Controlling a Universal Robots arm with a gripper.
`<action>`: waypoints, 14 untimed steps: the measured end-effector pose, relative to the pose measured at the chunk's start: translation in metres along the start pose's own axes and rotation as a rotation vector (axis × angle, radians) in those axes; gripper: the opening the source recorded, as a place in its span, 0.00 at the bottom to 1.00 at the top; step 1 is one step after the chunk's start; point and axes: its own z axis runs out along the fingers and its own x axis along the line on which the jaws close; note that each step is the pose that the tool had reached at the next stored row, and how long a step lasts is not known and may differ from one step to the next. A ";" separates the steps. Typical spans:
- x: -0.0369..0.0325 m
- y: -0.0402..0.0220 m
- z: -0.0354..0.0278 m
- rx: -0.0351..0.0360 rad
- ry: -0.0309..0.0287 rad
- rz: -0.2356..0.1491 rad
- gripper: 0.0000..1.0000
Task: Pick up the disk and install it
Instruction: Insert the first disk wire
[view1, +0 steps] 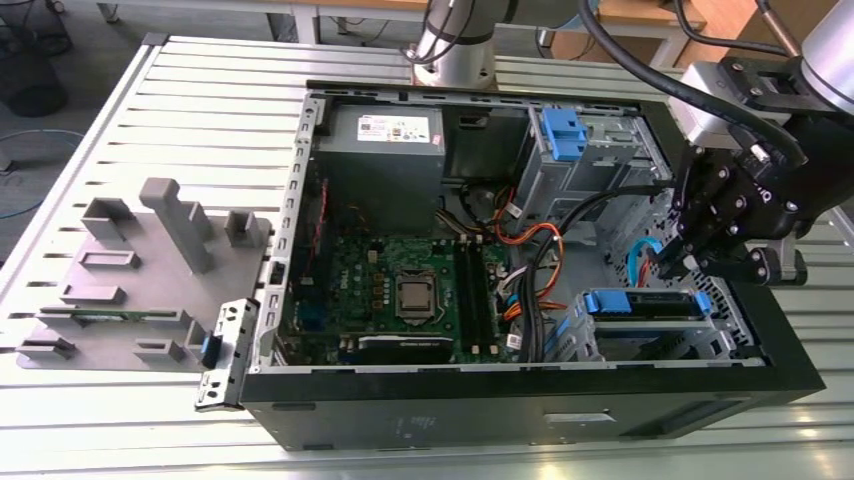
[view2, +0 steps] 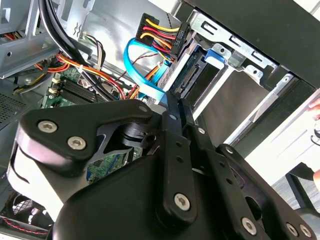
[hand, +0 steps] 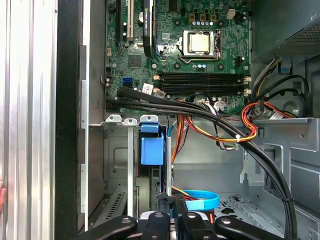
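The pick-up looks done. The disk (view1: 661, 304) sits inside the computer case (view1: 534, 400), not on the bench (view1: 200, 100). It is slid into the case's drive bay, in the near corner on the exterior view's right, with its blue rail tab facing the case's open middle. In the first wrist view the disk (hand: 152, 150) stands edge-on between the bay's metal guides, so I judge the install to be mostly done. I cannot tell whether the disk is pushed fully home.

The cabling looks unfinished. In the second wrist view the blue data cable (view2: 135, 65) loops inside the case, its end held at the pincer's tips, next to the connector end of the disk (view2: 192, 75). A black power plug (view2: 175, 35) with red and yellow wires hangs just beside that end. I cannot tell whether either one is plugged in.

The pincer (view1: 683, 262) hangs inside the case, just above the bay. In the second wrist view the pincer (view2: 172, 102) has its two fingers drawn together on the end of the blue data cable. Its tips point at the disk's connector end and are very near it. Whether they touch it cannot be told. In the first wrist view the pincer (hand: 172, 215) lines up with the disk's edge.
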 end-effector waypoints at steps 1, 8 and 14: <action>0.0000 0.0000 0.0000 0.0000 0.0000 0.000 0.16; 0.0006 0.0014 0.0016 0.0036 0.0001 0.000 0.16; 0.0021 0.0049 0.0054 0.0200 0.0003 -0.009 0.16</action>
